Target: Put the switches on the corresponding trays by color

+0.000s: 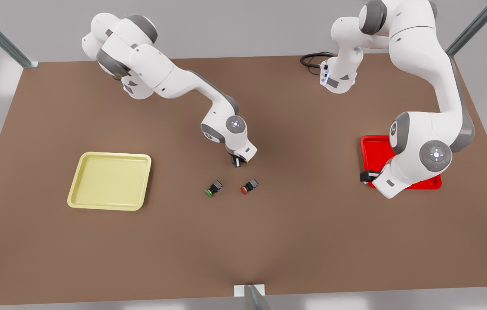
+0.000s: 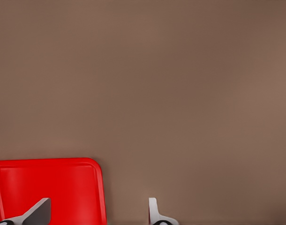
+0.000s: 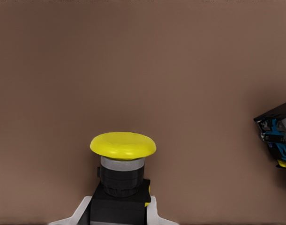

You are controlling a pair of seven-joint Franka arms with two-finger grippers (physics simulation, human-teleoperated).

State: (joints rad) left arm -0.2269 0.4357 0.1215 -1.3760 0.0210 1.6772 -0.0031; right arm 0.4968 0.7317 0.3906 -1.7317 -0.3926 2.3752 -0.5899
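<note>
Locate the right gripper [image 1: 238,162] near the middle of the brown table [image 1: 243,241], on the arm at the front view's left; in the right wrist view its fingers [image 3: 154,212] are clamped on the black body of the yellow switch [image 3: 123,164], whose yellow cap points away from the camera. In the front view the switch is mostly hidden between the fingers, with only a sliver of yellow visible beside them.

Note the green switch [image 1: 213,188] and the red switch [image 1: 249,186] lying on the table just in front of that gripper, side by side but apart, each tipped on its side with its cap toward the front edge; part of a switch body [image 3: 277,136] appears at the edge of the right wrist view, colour not determinable.

Locate the left gripper [image 1: 366,176] on the arm at the front view's right, at the near corner of the red tray [image 1: 372,148]; in the left wrist view its fingers [image 2: 38,212] stand spread apart and hold nothing, one over the tray corner [image 2: 63,183] and one over bare table.

Find the pale yellow tray [image 1: 110,181] on the front view's left, well apart from the switches; nothing lies in it.
</note>
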